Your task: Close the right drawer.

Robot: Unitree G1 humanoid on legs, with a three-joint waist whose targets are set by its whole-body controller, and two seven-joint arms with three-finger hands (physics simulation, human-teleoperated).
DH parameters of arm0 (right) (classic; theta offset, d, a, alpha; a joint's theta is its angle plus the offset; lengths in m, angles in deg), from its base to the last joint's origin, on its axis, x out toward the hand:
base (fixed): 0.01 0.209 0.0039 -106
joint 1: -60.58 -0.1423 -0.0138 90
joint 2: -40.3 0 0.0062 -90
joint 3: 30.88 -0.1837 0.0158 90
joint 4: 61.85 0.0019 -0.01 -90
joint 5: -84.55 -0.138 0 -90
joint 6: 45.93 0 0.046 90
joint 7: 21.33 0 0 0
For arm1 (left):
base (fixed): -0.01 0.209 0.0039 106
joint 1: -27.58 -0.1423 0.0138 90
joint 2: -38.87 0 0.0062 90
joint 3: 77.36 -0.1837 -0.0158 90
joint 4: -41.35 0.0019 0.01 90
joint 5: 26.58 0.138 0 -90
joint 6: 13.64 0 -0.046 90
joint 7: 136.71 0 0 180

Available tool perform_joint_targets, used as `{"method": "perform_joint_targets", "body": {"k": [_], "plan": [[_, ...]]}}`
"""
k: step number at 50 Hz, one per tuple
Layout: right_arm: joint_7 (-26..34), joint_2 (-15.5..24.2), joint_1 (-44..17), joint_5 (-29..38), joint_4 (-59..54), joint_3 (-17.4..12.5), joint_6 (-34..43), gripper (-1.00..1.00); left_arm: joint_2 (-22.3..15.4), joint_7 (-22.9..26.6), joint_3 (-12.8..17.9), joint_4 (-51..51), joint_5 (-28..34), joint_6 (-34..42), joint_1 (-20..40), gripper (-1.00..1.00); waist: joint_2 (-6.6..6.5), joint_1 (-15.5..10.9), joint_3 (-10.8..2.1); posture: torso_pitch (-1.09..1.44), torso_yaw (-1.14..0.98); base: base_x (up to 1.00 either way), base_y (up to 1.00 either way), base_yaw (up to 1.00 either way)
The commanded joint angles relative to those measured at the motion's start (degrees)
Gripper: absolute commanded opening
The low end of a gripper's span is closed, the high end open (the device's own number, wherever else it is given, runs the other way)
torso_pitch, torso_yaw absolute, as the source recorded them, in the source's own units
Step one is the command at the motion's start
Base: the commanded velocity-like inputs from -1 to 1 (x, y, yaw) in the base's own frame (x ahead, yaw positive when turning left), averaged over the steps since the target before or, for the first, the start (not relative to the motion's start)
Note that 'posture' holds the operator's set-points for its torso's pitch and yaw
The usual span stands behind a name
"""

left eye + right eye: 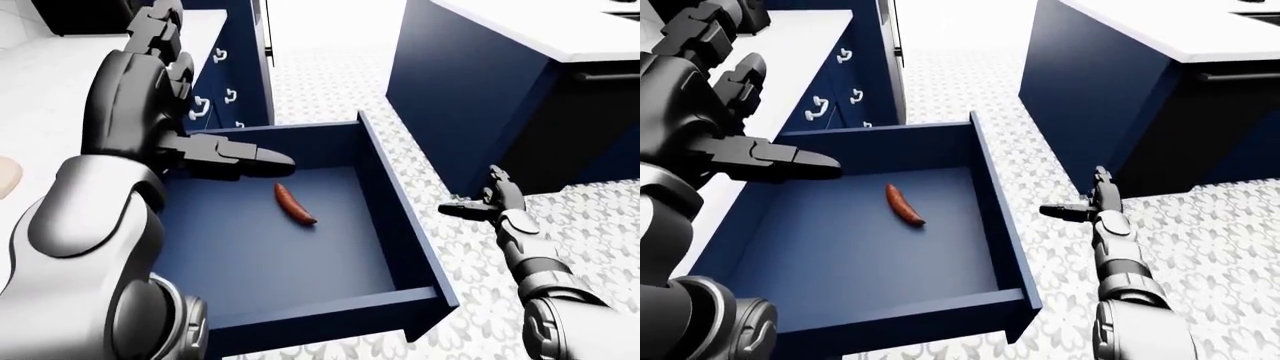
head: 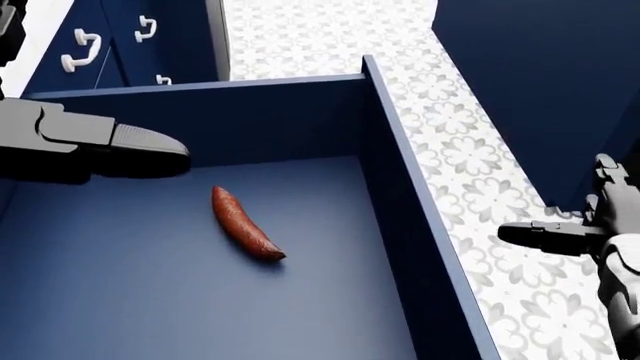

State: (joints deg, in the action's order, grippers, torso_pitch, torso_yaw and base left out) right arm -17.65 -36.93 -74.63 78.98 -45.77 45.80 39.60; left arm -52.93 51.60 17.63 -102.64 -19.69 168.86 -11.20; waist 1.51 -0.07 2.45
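Note:
The dark blue drawer (image 1: 400, 217) stands pulled wide open out of the cabinet at the left. A brown sausage (image 1: 294, 204) lies on its floor; it also shows in the head view (image 2: 244, 223). My left hand (image 1: 255, 156) hovers over the far left of the drawer, fingers stretched out, holding nothing. My right hand (image 1: 478, 205) floats over the tiled floor, to the right of the drawer's outer side wall and apart from it, fingers spread and empty.
A dark blue island (image 1: 480, 82) with a white top stands at the right across a patterned tile aisle (image 1: 330, 82). A white countertop (image 1: 790, 52) runs along the left above more drawers with white handles (image 1: 200, 106).

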Motion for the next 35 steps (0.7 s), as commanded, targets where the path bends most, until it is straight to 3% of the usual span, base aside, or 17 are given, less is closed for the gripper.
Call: {"method": "perform_joint_targets", "body": {"k": [1, 35], "plan": [[-0.37, 0.77, -1.41, 0.1, 1.28, -0.31, -2.78, 1.0, -0.46, -0.19, 0.47, -0.64, 0.46, 0.0, 1.55, 1.0, 0.21, 0.0, -1.45, 0.0, 0.0, 0.0, 0.0, 0.0], [-4.24, -5.79, 4.74, 6.35, -3.26, -0.92, -6.14, 1.0, -0.53, 0.91, 0.9, -1.85, 1.42, -0.01, 0.56, 1.0, 0.14, -0.15, -1.55, 0.0, 0.0, 0.0, 0.0, 0.0]]}}
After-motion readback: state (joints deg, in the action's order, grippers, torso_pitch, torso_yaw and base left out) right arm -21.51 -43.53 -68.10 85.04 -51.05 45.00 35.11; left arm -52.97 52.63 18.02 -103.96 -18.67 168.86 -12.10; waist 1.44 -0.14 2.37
